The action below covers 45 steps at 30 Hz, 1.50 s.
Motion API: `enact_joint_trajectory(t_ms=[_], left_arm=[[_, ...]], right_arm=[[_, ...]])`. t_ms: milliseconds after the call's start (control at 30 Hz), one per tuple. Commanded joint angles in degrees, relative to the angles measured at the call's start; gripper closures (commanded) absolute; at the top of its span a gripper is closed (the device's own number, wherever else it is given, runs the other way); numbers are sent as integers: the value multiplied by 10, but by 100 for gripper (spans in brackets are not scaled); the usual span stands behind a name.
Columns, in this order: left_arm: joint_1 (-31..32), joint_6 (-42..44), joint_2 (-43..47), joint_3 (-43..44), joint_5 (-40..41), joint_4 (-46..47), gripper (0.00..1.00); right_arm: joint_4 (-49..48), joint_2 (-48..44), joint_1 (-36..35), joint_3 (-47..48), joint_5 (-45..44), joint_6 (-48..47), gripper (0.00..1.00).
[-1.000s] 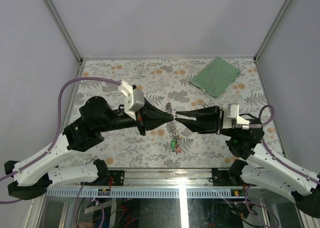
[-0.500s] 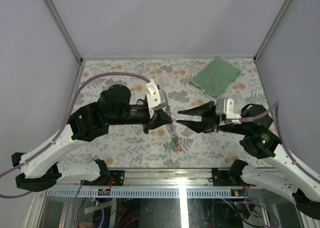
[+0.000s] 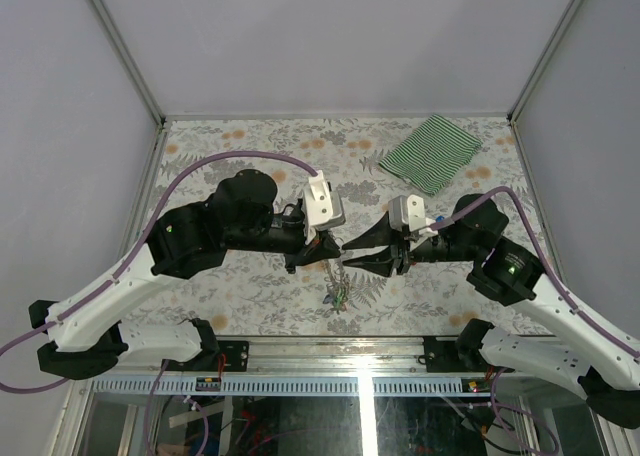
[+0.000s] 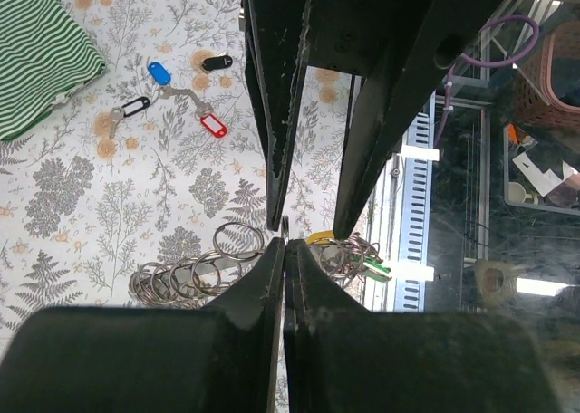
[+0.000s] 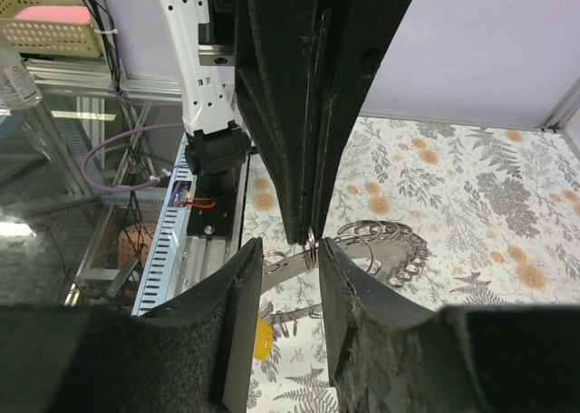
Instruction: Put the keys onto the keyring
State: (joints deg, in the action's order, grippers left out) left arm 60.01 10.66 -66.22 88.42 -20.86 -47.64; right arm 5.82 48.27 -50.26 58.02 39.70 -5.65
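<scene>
The keyring (image 4: 195,270), a grey coil of linked loops, is trailing near centre from the left gripper (image 4: 286,243)'s pinched tips, with yellow- and green-tagged keys (image 4: 317,238) bunching at its near end. 4 more, tagged blue, red and 2 black, are lying loose to its far right.

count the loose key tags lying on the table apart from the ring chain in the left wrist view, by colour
blue tag: 1
black tags and: 2
red tag: 1
total: 4
</scene>
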Motion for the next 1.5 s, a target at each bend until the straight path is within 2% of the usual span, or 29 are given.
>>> enact_joint_trajectory(t_ms=[0,367,567,833,1000,1067,1133,1233,1300,1467], left_arm=[[2,21,12,28,-24,11,100],[2,35,13,30,-42,0,100],[2,35,13,30,-43,0,100],[2,36,12,31,-42,0,100],[2,35,13,32,-38,1,100],[2,35,15,33,-35,2,100],[2,33,22,30,-30,7,100],[2,24,38,19,-17,32,99],[2,13,53,7,-5,56,92],[2,-24,103,-41,25,140,84]], right_arm=[[-7,4,-3,31,23,-3,63],[-25,4,-2,25,13,-2,63],[-27,9,-3,24,23,2,67],[-42,25,-3,20,50,17,78],[-43,25,-2,15,48,14,96],[-49,22,-3,12,45,15,100],[-58,18,-2,9,36,22,100],[-87,11,-2,-1,16,46,100],[-120,7,-2,-11,13,69,100],[-257,-5,-2,-53,3,146,100]])
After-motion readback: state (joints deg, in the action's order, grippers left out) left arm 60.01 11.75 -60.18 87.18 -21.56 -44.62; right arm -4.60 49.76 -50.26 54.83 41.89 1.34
